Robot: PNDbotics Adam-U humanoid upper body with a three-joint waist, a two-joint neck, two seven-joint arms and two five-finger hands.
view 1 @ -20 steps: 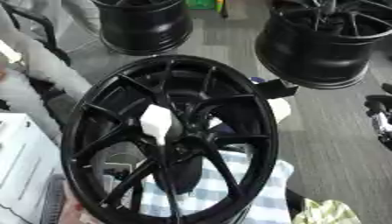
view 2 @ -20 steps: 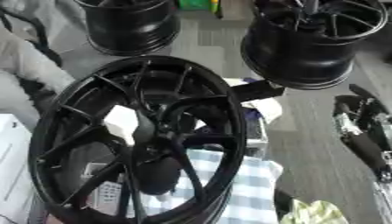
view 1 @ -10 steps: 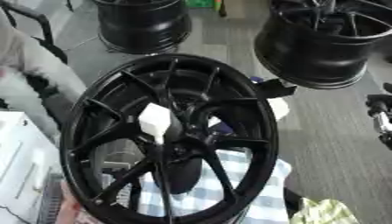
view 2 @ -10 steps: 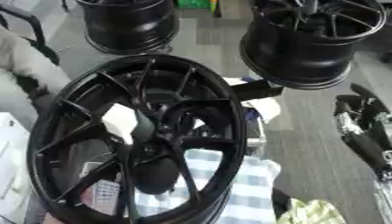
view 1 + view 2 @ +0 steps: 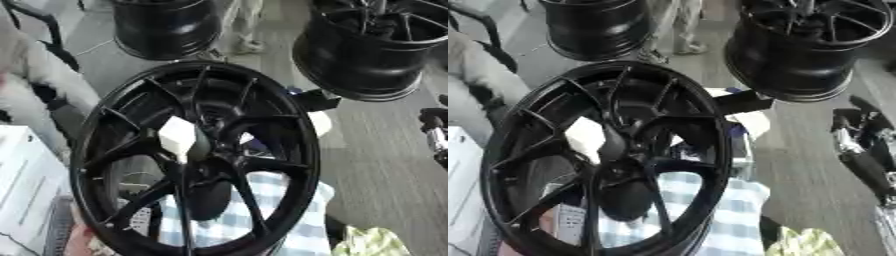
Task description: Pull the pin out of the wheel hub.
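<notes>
While the black wheel (image 5: 197, 160) stands tilted in the middle of both views, its spokes run in to a hub (image 5: 203, 150) a little left of centre. A white, blocky piece (image 5: 177, 137) sits at the hub, on its upper left side, touching the spokes there; whether it is the pin cannot be told, and no other pin can be made out. Through the lower spokes a blue-and-white checked cloth (image 5: 262, 212) shows, lying under and behind the wheel. A white box (image 5: 26, 195) lies at the left edge, just beside the rim. A yellow-green patterned cloth (image 5: 372, 243) lies in the lower right corner.

Behind the wheel, on a grey floor (image 5: 376, 150), stand two more black wheels: one at the top left (image 5: 166, 27) and a larger one at the top right (image 5: 807, 47), both well apart from the near wheel. Just past the near wheel's upper right rim sits a dark block (image 5: 741, 102) with something white (image 5: 750, 122) below it.

At the right edge of the right eye view a black and silver arm (image 5: 864, 150) comes in, near the floor and apart from the wheel; whether its hand is wide or narrow cannot be told. No left hand shows in either view.
</notes>
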